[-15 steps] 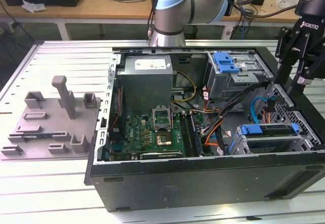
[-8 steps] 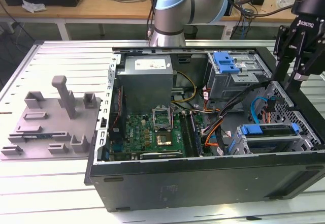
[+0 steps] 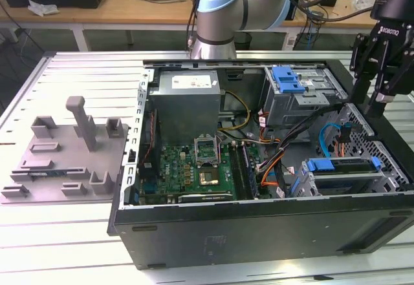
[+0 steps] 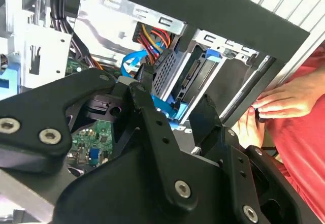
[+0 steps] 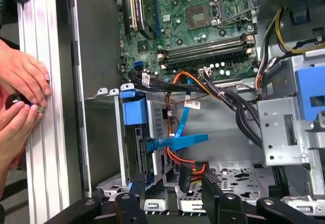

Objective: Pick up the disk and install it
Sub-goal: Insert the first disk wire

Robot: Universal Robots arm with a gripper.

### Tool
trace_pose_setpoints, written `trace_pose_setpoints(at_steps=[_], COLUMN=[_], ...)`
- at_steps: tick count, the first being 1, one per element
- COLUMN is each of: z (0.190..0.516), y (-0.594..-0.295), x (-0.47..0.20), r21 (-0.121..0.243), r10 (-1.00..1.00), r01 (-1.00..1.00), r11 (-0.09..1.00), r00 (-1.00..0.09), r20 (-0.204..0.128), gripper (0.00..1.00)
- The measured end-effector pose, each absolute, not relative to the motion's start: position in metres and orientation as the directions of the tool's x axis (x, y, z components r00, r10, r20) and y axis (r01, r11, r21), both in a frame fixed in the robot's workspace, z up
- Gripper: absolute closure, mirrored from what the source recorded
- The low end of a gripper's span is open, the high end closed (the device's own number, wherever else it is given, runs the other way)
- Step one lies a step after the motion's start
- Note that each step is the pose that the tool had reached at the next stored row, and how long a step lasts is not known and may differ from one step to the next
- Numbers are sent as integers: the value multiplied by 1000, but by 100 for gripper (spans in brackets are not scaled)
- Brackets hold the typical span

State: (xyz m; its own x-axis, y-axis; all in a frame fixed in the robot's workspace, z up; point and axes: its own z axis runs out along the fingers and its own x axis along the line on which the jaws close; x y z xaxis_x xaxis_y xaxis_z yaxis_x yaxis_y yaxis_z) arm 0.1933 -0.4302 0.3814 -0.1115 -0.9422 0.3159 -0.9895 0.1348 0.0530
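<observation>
End effector (image 3: 366, 104) is hanging over the computer case (image 3: 259, 233) at about 2 o'clock in the exterior view, with its jaws spread apart and nothing between them. The disk (image 3: 344, 168) is sitting in the drive cage at roughly 4 o'clock in the case, blue frame on top, near the fingertips. Oh, and a person's hands (image 5: 20, 92) are resting on the table (image 5: 43, 132) edge right beside the case.

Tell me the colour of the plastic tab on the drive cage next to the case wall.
Blue. The plastic tab shows best in the first wrist view.
</observation>
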Motion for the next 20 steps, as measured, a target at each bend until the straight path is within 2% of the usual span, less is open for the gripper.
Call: trace_pose_setpoints(at_steps=[9,10,11,20], z=[374,374,373,366], y=[-429,-429,-428,-427], x=[203,203,204,206], r21=[49,48,47,42], r10=[-924,-922,-919,-899], r01=[-976,-975,-973,-958], r11=[210,217,225,282], r00=[-182,-188,-195,-248], r20=[337,339,343,362], gripper=[44,45,53,53])
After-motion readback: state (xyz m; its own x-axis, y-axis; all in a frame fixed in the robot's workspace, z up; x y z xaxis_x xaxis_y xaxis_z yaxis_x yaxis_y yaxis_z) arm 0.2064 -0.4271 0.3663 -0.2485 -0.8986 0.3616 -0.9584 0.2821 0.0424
